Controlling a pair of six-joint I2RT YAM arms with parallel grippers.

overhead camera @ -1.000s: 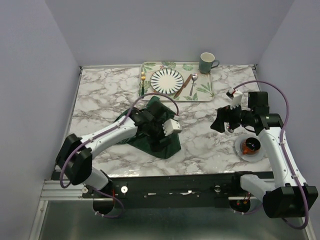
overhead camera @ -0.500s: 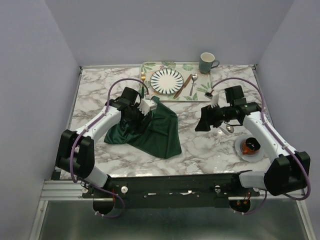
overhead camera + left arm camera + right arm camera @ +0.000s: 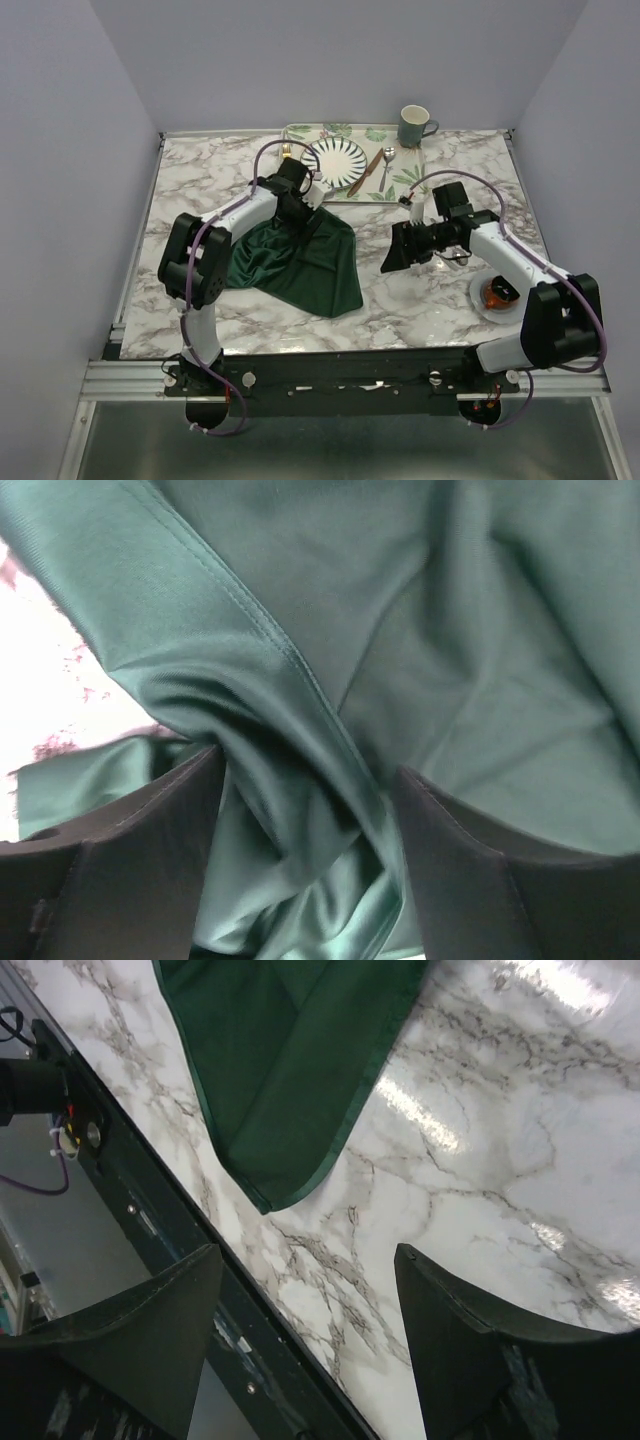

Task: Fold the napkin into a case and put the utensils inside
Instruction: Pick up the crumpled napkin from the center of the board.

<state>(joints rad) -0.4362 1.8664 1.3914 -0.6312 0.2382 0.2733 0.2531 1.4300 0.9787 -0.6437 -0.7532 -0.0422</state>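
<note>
On marble: left pincer closing on napkin | no writing legible

We find no readable text, label, brand, number or sign in any view. The leaf-patterned rectangular tray at the far edge of the bench, the teal ceramic mug and the dark green satin napkin carry only pattern or plain colour, no lettering.

Top view: high behind the arm bases, facing down on the white marble counter.
Left wrist: pressed against the dark green satin napkin.
Right wrist: above the napkin's near corner; shared with top.
</note>
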